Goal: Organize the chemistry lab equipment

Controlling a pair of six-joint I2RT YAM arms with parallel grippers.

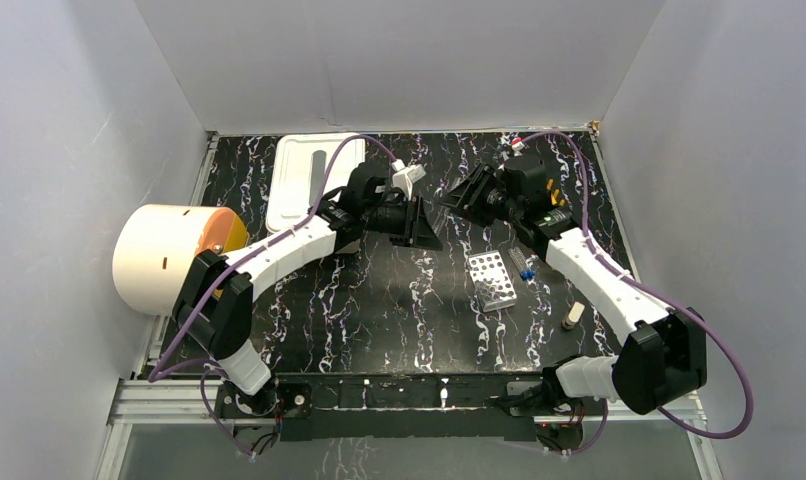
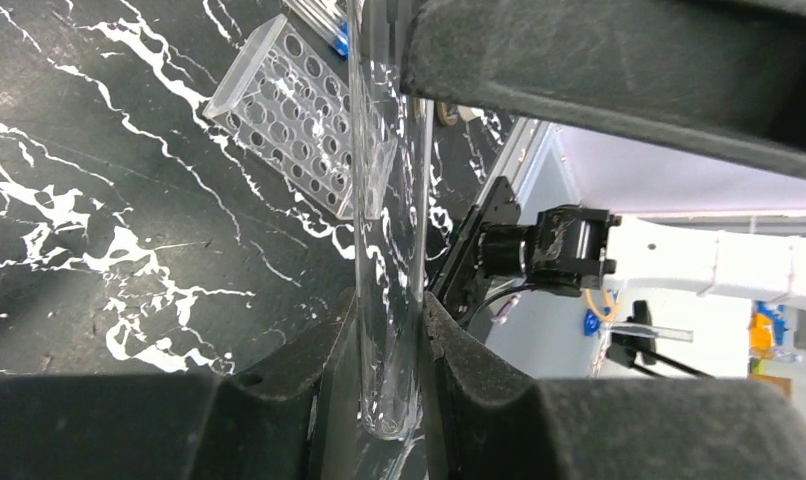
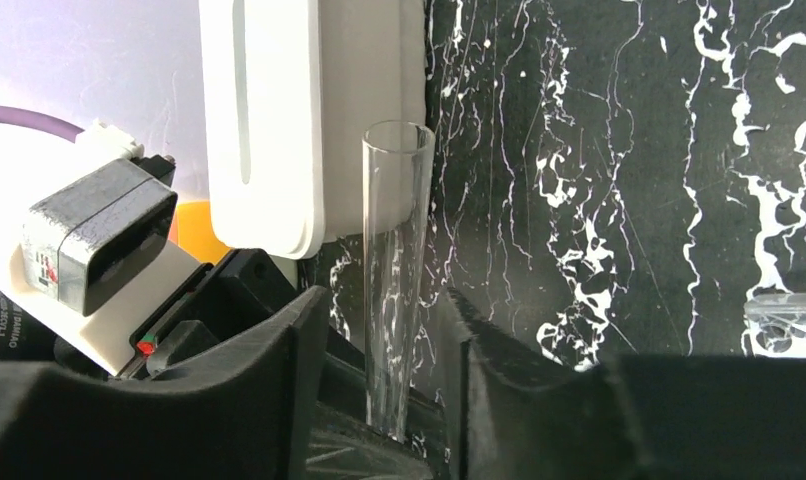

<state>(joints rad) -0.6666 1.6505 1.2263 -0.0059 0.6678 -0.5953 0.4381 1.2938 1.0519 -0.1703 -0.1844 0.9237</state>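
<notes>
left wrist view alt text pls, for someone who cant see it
A clear glass test tube is pinched between the fingers of the left gripper, its rounded closed end farthest from the camera. Behind it a clear holed rack lies on the black marbled table.

cylinder point(image 1: 159, 255) left, rack point(image 1: 492, 280) right, table point(image 1: 379, 305) between

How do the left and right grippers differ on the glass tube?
The left gripper has its jaws pressed against the glass tube; the right gripper has its jaws spread, gaps either side. The left's view shows the rounded end, the right's the open mouth. Both straddle the tube.
</notes>
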